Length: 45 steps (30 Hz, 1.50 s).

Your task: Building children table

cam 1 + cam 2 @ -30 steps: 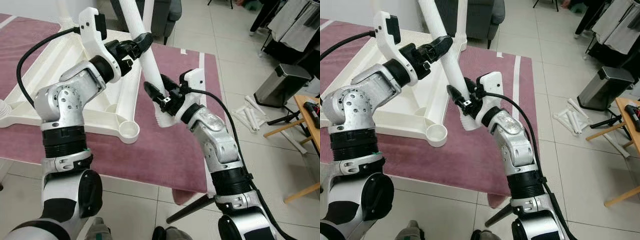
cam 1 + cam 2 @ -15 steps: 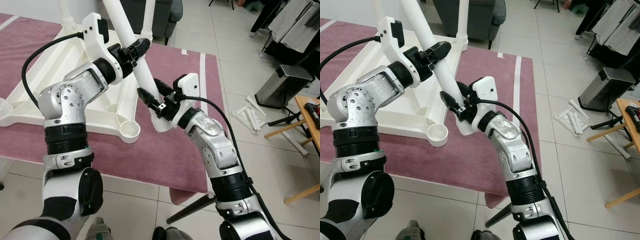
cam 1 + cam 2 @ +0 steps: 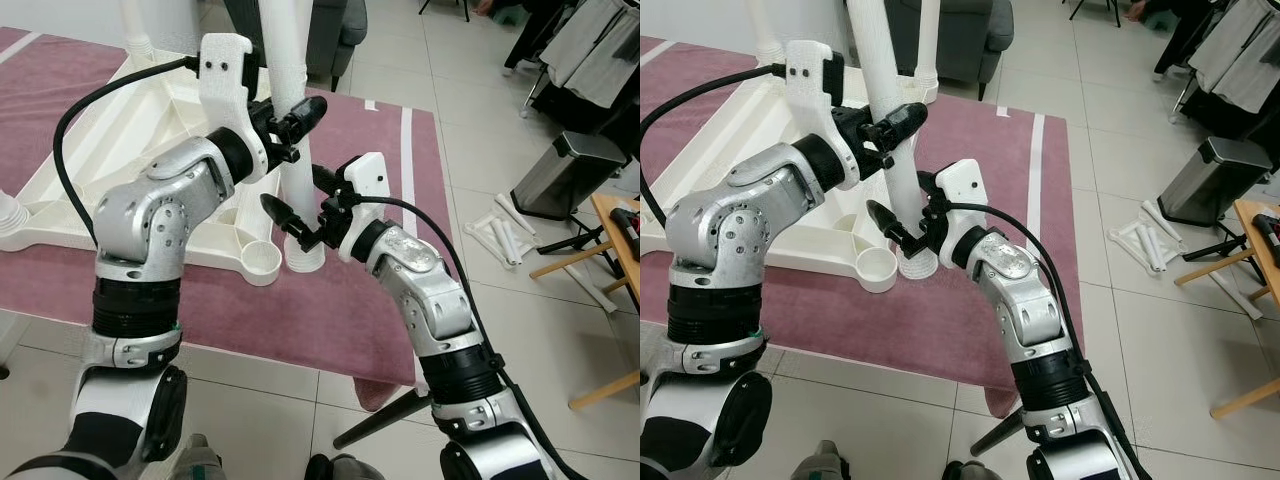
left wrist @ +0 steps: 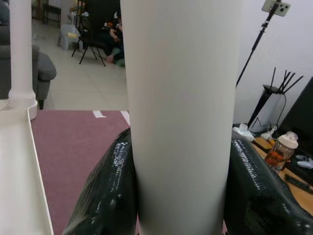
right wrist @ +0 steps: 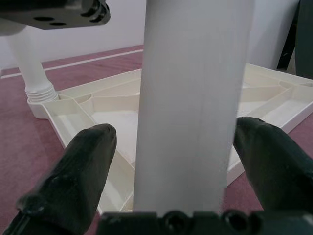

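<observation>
Holding the white table leg [image 3: 290,150] upright, our left gripper [image 3: 290,118] clamps it; our right gripper [image 3: 300,205] brackets it loosely, at six o'clock below.

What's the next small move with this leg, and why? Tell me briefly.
Probably lift the white leg a little and shift it to the robot's left, over the empty corner socket. The left gripper clamps the leg nearly upright, but its threaded end hangs above the rug just beside the socket. The right gripper straddles it lower down, fingers open.
</observation>
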Tool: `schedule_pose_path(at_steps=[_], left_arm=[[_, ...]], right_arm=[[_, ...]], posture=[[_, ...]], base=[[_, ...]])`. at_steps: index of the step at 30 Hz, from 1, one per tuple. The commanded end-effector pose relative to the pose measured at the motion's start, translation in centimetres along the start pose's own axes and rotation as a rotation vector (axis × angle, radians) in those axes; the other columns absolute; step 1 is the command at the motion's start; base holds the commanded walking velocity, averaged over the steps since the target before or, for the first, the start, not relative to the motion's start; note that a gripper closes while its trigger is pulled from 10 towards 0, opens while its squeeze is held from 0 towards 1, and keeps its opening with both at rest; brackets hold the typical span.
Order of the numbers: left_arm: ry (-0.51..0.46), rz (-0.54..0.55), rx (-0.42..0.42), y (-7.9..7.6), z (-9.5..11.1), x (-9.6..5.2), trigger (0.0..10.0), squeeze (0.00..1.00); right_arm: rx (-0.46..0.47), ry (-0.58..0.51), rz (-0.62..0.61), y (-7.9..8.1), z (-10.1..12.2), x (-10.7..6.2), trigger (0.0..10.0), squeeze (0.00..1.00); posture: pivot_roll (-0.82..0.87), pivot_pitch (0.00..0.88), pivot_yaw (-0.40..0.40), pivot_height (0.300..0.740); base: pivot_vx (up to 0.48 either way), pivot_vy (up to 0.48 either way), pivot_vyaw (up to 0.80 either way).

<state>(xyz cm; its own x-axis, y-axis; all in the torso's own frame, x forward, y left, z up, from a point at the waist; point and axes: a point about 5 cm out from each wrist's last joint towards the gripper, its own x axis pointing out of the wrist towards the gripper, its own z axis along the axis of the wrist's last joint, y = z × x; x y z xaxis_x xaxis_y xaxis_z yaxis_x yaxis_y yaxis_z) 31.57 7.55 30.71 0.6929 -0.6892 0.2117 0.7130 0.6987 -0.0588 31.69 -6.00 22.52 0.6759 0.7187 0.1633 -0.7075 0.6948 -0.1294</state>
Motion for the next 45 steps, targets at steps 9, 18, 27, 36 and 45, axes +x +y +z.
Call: schedule_pose_path(at_steps=[9, 18, 27, 36, 45], left_arm=[[0.0, -0.328, 0.16, -3.4, 0.0, -0.4, 0.0, 0.0], [0.009, -0.346, 0.24, -3.9, -0.6, -0.7, 0.0, 0.0], [0.003, -0.339, 0.231, -4.1, -1.4, -0.5, 10.0, 0.04], [-0.063, -0.416, 0.017, -4.3, -0.9, -2.5, 10.0, 0.0], [-0.021, -0.307, -0.002, -2.1, -2.0, -4.9, 10.0, 0.0]], right_arm=[[0.013, 0.044, -0.032, -1.1, 0.0, 0.6, 9.5, 0.0], [0.037, 0.06, -0.044, -1.4, 0.1, 0.8, 0.0, 0.0], [0.101, 0.029, -0.078, -1.5, 0.3, 0.7, 0.0, 0.0], [0.127, 0.024, -0.238, -2.8, -0.1, -0.1, 0.0, 0.0], [0.093, -0.02, -0.362, -4.2, 0.3, -1.7, 9.5, 0.0]], posture=[[0.17, 0.005, -0.061, 0.74], [0.17, 0.009, -0.06, 0.74], [0.16, 0.011, -0.056, 0.74], [0.15, 0.012, -0.042, 0.74], [0.15, 0.016, -0.042, 0.74]], base=[[0.0, 0.0, 0.0], [0.0, 0.0, 0.0], [0.0, 0.0, 0.0], [0.0, 0.0, 0.0], [0.0, 0.0, 0.0]])
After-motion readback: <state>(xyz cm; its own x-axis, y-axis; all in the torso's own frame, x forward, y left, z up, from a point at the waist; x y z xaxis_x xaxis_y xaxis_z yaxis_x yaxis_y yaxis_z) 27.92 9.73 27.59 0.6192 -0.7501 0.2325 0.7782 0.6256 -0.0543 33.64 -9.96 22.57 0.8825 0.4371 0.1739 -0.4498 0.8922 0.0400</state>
